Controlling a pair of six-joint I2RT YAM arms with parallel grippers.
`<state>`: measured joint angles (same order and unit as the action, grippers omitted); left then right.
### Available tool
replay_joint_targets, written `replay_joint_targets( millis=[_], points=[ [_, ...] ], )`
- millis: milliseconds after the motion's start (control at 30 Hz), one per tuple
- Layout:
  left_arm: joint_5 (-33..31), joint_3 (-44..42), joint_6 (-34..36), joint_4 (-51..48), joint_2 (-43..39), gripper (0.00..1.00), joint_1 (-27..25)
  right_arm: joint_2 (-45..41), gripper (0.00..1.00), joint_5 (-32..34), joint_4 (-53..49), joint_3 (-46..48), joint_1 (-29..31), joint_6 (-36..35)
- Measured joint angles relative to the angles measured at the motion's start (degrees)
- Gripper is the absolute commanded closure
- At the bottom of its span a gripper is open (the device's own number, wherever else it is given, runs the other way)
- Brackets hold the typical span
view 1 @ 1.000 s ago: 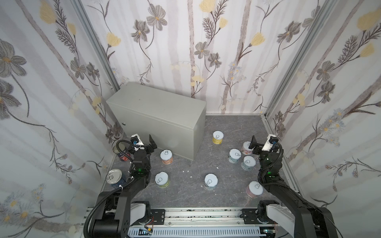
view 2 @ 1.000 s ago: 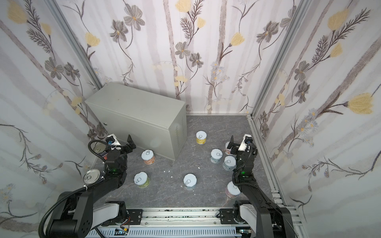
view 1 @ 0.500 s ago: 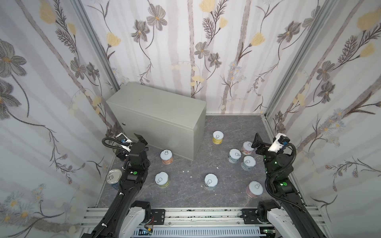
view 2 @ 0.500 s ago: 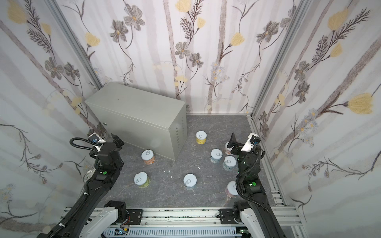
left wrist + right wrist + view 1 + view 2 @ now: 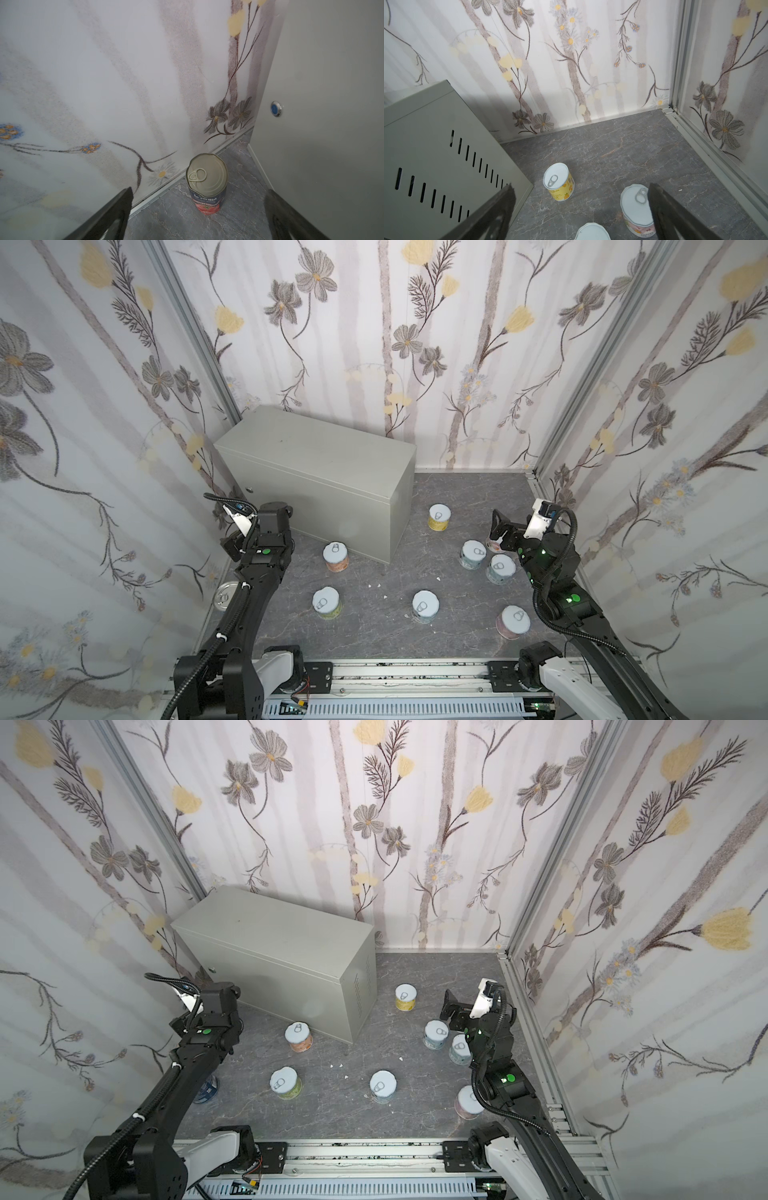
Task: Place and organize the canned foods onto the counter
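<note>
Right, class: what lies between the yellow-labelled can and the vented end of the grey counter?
Nothing: just bare marbled floor separates the yellow-labelled can from the counter, clearest in the right wrist view; both top views agree.

Bright, even, diffuse light fills both top views. The flowered walls (image 5: pixel 415 364) wash out pale and shadows are soft. The grey metal box (image 5: pixel 316 456) throws a faint shade onto the marbled worktop (image 5: pixel 374 630) along its front, and a dim pale smudge sits on that front face. Straight wall posts bow near the picture edges, a wide-lens bend. In the right wrist view the box shades the wall behind it. The left fingers (image 5: pixel 108 218) and right fingers (image 5: pixel 488 216) are dark and blurred, while the tall tin (image 5: pixel 206 176) is sharp.
</note>
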<state>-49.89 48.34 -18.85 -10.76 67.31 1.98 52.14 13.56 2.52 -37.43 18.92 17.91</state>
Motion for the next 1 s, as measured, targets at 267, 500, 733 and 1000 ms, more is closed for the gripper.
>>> replay_joint_targets(
  millis=[267,500,733,1000],
  points=[
    [7.1,0.3,-5.1,-3.2,1.3,0.00,8.2,6.1,0.00,-1.3,0.3,-4.8,3.2,-1.0],
    [19.7,5.0,-2.2,-0.9,-0.3,0.02,10.6,10.3,0.00,-3.4,0.9,-8.6,4.3,-1.1],
    [25.8,15.3,-0.3,1.2,2.3,0.01,11.8,13.6,0.00,-5.9,1.0,-11.1,4.7,-2.6],
    [35.8,34.3,2.2,0.8,10.6,0.02,15.2,15.3,0.00,-9.0,3.0,-12.4,4.7,-3.7]
  ],
)
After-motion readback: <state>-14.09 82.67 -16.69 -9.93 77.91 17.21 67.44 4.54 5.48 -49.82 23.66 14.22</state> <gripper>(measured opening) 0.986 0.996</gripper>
